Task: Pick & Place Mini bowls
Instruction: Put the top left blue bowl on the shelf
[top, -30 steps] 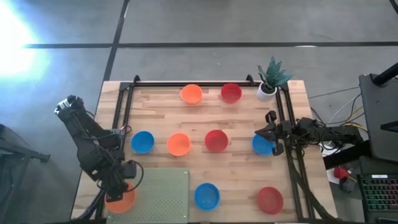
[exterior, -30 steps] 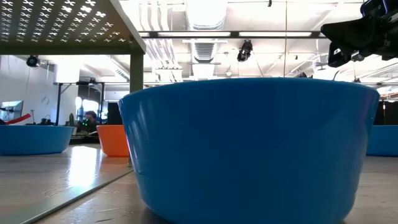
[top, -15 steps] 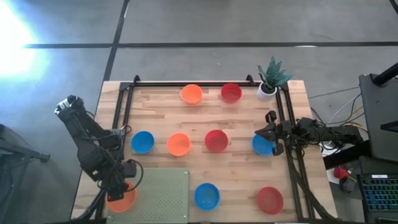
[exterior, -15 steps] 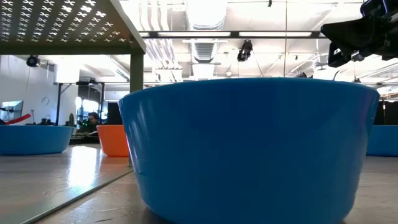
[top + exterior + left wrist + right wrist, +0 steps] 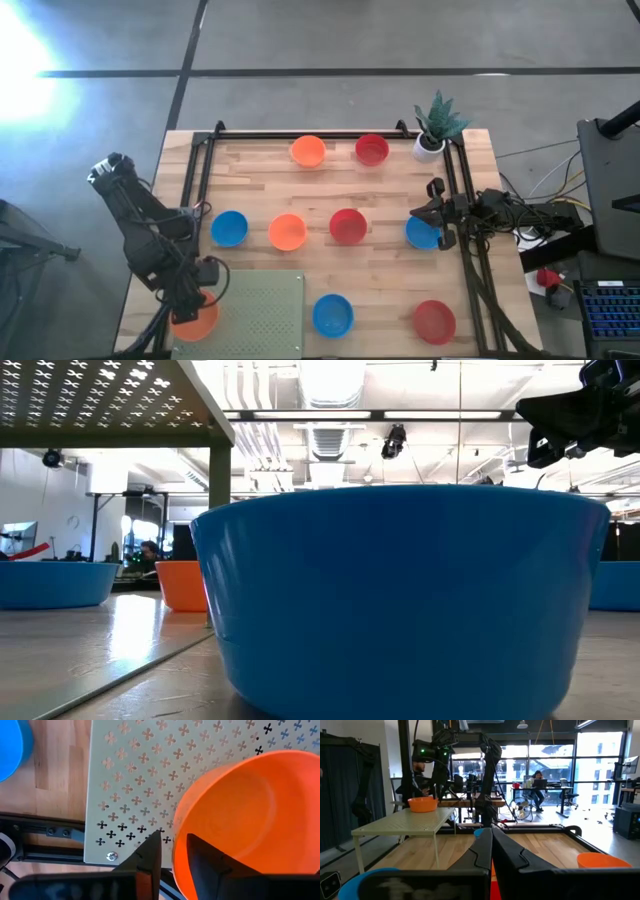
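Nine mini bowls show in the high view. Eight stand on the wooden table, among them an orange one point(image 5: 308, 151), a red one point(image 5: 348, 226) and a blue one point(image 5: 332, 315). The ninth, an orange bowl point(image 5: 193, 318), is at the near-left corner of the perforated platform point(image 5: 265, 315). My left gripper point(image 5: 195, 300) is above it and part open around its rim. My right gripper point(image 5: 432, 212) is shut and empty at the table's right edge, raised above another blue bowl point(image 5: 423, 233). My left gripper point(image 5: 173, 836) has let go of the orange bowl's rim point(image 5: 176, 851), one finger point(image 5: 200, 857) inside the bowl and the other outside. The fingers come from above, pointing down. The bowl is upright on the platform's corner.
A dark rail frame point(image 5: 203, 170) runs around the table top. A small white pot with a green plant point(image 5: 432, 135) stands at the far-right corner. The platform point(image 5: 405, 822) stands on legs above the near-left table. In the low view a blue bowl point(image 5: 400, 600) fills the foreground.
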Robot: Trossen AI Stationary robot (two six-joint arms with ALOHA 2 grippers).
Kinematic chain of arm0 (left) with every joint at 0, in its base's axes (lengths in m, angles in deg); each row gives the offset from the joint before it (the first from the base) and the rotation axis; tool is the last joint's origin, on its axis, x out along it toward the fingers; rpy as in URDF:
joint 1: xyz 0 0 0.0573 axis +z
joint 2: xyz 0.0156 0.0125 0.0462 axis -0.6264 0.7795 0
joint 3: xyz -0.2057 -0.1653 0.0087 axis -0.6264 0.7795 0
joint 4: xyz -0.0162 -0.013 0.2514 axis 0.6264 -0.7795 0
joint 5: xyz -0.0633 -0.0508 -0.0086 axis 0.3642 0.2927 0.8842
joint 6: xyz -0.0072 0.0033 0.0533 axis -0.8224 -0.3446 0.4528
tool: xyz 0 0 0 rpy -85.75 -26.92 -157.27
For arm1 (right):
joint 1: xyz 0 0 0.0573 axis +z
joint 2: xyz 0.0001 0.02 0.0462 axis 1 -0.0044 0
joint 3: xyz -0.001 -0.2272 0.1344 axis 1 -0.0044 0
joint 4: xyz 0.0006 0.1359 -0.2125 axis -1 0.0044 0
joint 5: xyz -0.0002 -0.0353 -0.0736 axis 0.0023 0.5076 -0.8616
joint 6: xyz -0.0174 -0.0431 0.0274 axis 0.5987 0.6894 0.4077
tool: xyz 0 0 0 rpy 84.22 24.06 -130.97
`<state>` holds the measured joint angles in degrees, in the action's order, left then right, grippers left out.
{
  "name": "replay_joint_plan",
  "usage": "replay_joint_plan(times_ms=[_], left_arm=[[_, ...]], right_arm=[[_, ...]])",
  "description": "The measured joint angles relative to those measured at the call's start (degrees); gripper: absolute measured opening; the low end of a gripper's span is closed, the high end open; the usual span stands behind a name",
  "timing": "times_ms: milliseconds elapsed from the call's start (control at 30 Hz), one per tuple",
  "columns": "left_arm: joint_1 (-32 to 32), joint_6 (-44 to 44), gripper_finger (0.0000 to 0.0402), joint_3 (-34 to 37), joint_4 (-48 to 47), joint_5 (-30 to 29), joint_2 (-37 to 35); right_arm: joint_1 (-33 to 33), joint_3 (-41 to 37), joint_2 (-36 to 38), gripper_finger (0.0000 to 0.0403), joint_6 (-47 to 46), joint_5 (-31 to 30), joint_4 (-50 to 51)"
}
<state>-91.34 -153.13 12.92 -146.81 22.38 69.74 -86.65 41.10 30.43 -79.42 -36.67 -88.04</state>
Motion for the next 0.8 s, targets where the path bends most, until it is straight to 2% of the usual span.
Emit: replay_joint_plan(times_ms=[267,500,633,800], left_arm=[[0.00,-1.01,0.0084,-1.07,0.17,5.34,-2.51],[0.00,-6.95,0.0084,-2.14,0.11,4.70,-6.65],[0.00,-12.44,0.0084,-2.12,-0.06,1.42,-9.02],[0.09,-19.93,0.0084,-2.10,-0.15,-9.07,-11.44]], right_arm=[[0.02,0.02,0.01,0.0008,0.00,-0.01,-0.01],[0.00,0.02,0.01,0.0008,0.00,0.01,-0.01],[0.01,0.00,-0.01,0.0008,0.00,0.02,-0.01],[0.00,0.02,0.01,0.0008,-0.02,0.04,-0.01]])
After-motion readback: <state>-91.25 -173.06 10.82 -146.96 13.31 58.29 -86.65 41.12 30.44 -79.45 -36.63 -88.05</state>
